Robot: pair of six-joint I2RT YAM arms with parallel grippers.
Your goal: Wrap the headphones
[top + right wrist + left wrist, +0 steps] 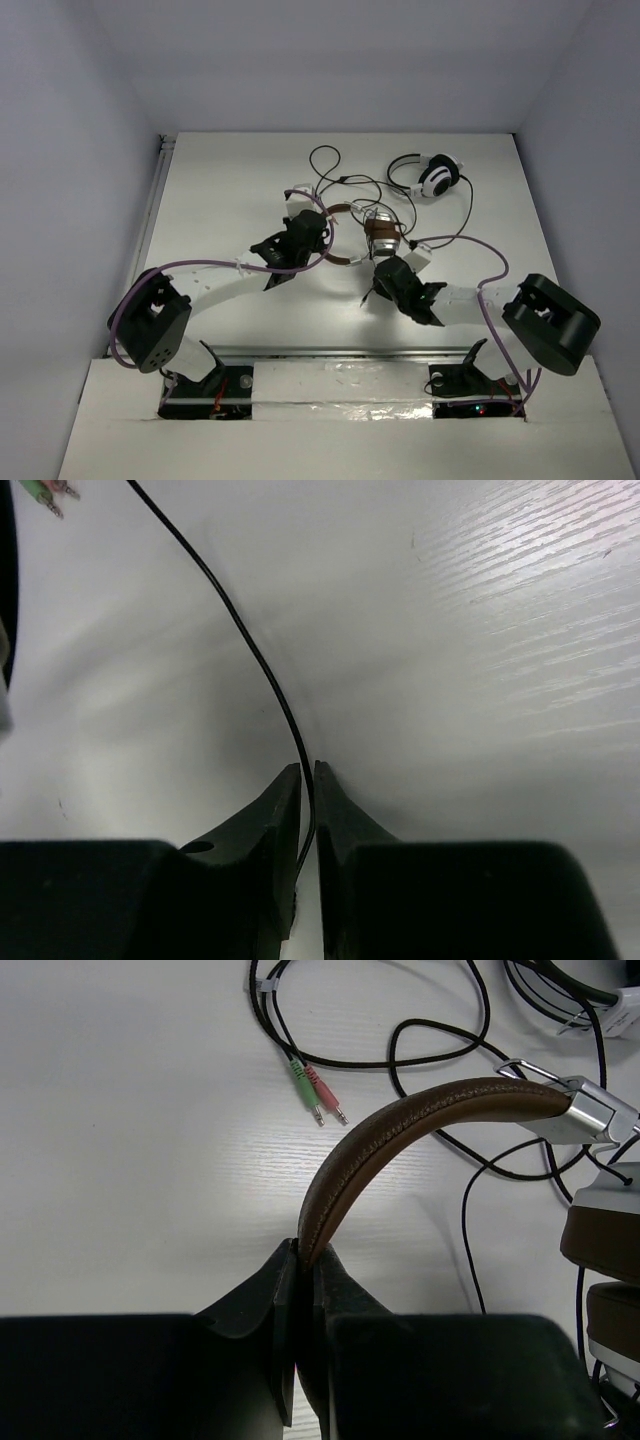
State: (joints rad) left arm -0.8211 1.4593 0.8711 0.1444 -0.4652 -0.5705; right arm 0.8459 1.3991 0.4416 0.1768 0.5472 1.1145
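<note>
The headphones (381, 231), with brown headband and silver ear cups, lie at the table's middle. My left gripper (312, 236) is shut on the brown headband (400, 1125), which arcs up and right from the jaws (306, 1252) to a silver ear cup with a brown pad (606, 1228). The thin black cable (468, 1210) loops over the table and ends in green and pink plugs (318, 1092). My right gripper (379, 287) sits just in front of the ear cups, shut on the black cable (250, 650), which runs up and left from between its tips (308, 771).
White-and-black headphones (436, 177) lie at the back right with their own cable (465, 215) curling toward the brown pair. Cable loops (323, 160) spread behind the headband. White walls enclose the table on three sides.
</note>
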